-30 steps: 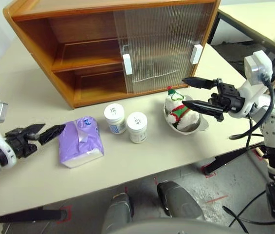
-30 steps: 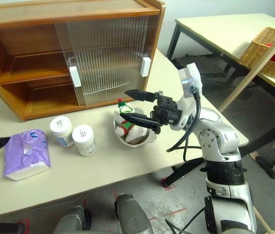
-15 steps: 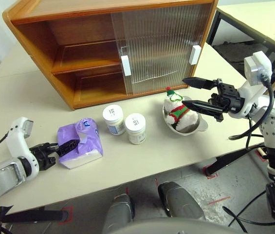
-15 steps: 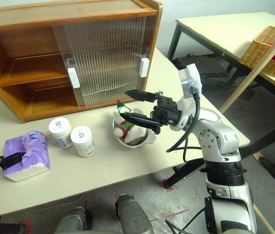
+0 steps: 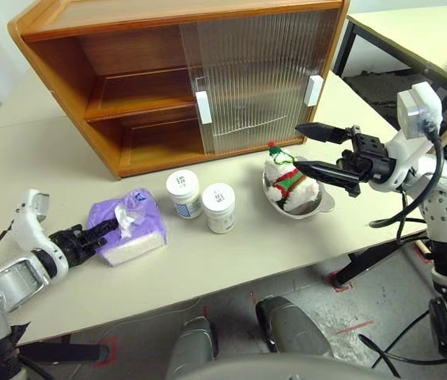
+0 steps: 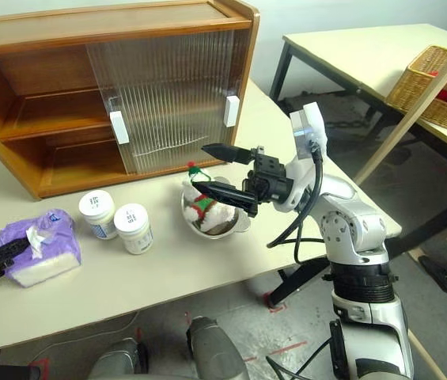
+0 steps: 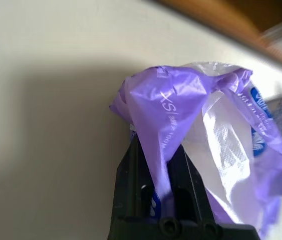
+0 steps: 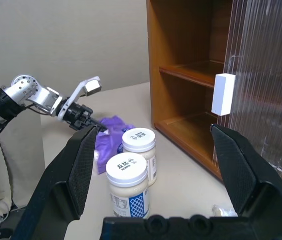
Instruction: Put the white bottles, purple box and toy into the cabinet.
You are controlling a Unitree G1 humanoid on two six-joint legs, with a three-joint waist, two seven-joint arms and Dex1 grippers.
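At the left of the pale table, the left gripper [image 5: 103,233] has its two black fingers pinched together on a fold of wrapper at the near end of the soft lilac-purple plastic tissue pack [image 5: 128,236], which lies flat on the tabletop in front of the open left half of the orange-brown wooden cabinet [image 5: 128,87]. The pack looks light and squashy, and its film bunches and puckers in the pinch, so a hold on loose wrapper alone may slip or tear; a bite across the padded body would likely carry it better. Just beside it stand the two short white plastic jars [image 5: 218,207], touching or nearly so, rigid and smooth-lidded. Further right, the white plush snowman toy [image 5: 288,179] sits in a shallow metal dish [image 5: 320,206]. Just to the toy's right, the right gripper [image 5: 308,153] hangs with its jaws spread wide and empty.
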